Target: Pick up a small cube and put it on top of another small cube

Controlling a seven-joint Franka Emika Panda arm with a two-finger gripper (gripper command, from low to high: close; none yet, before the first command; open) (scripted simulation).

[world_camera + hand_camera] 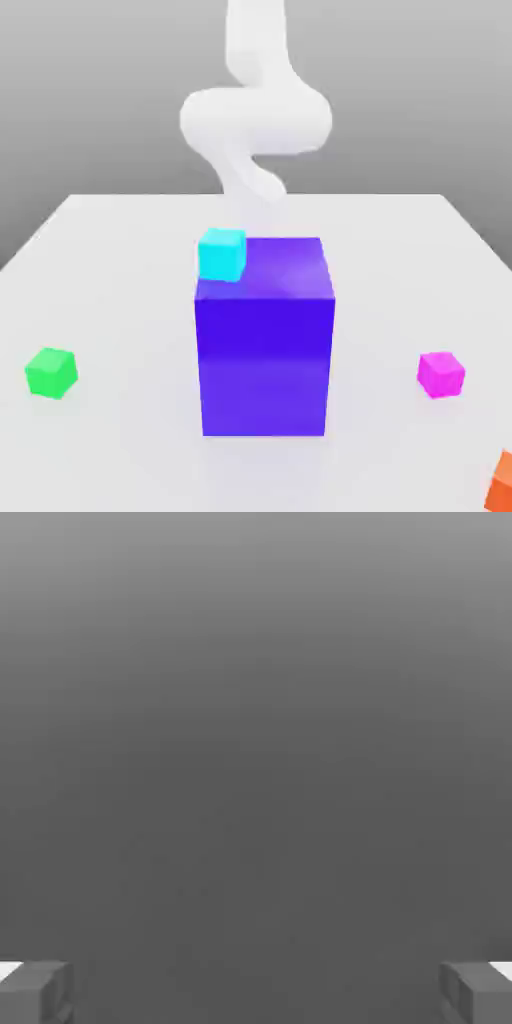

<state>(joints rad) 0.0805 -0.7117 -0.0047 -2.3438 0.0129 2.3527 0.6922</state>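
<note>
The small magenta-pink cube (pixel 441 374) lies on the white table (pixel 110 260) at the exterior view's right. At the exterior view's left, level with it, lies the small green cube (pixel 51 372) of the same size. The two are far apart, with the big block between them. In the hand view my gripper (pixel 256 992) is open, its two grey fingertips (pixel 35 992) wide apart with nothing between them and plain grey background beyond. The white arm (pixel 255 120) rises behind the big block, well back from both small cubes.
A big purple-blue block (pixel 265 345) stands in the table's middle. A cyan cube (pixel 221 254) shows at its top left corner; whether it rests on the block I cannot tell. An orange cube (pixel 502 482) sits at the front right corner.
</note>
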